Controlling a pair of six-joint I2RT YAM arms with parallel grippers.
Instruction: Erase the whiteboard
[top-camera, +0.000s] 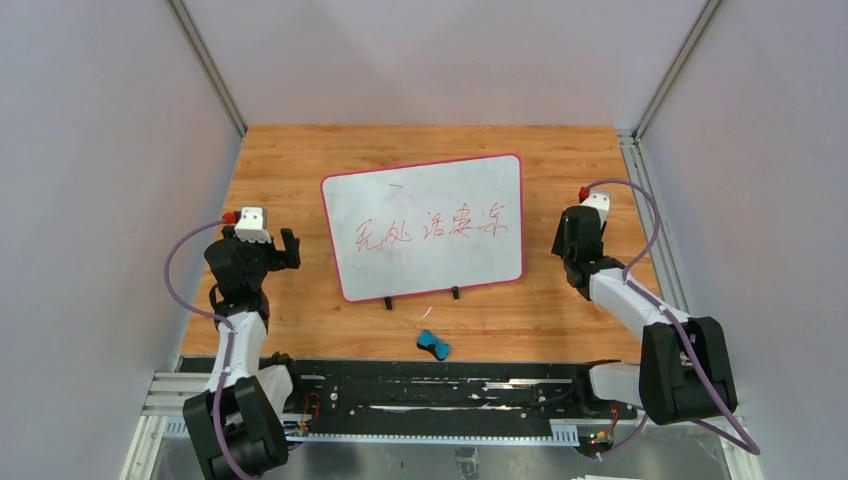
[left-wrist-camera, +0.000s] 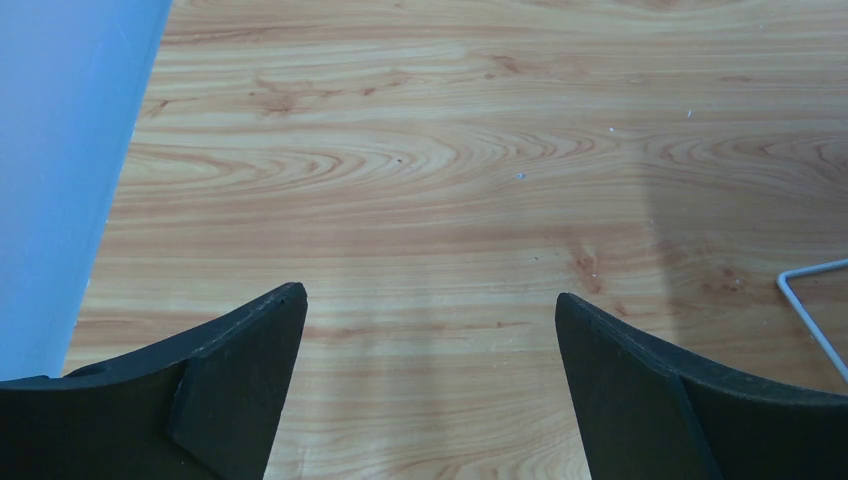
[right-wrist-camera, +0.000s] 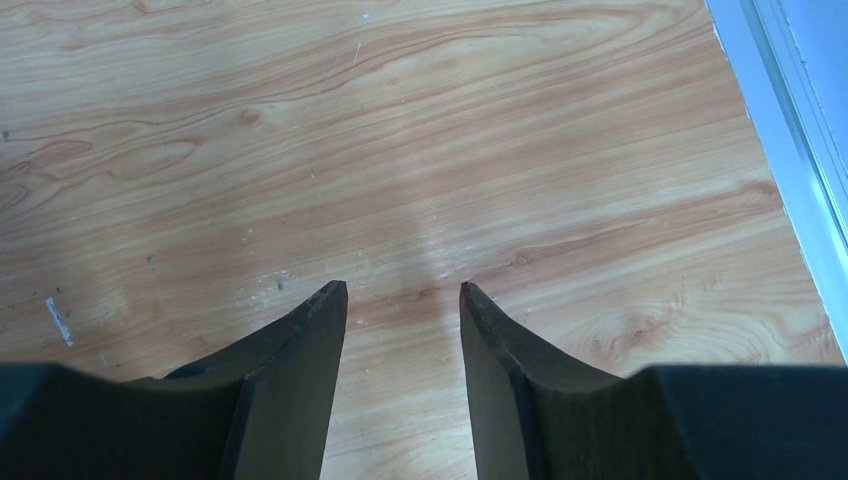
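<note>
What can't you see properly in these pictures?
- Red writing on the whiteboard: top view, too small to read.
- Blue eraser: top view, too small for detail; neither wrist view shows it.
- Whiteboard's corner: left wrist view, cut off by the right edge.

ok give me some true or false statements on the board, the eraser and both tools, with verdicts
1. The whiteboard has red writing on it. True.
2. The left tool holds the eraser. False: it is open and empty; the blue eraser lies on the table, on the near side of the whiteboard.
3. The right tool has nothing between its fingers. True.
4. The whiteboard has a blue frame. False: the frame is pink.
</note>
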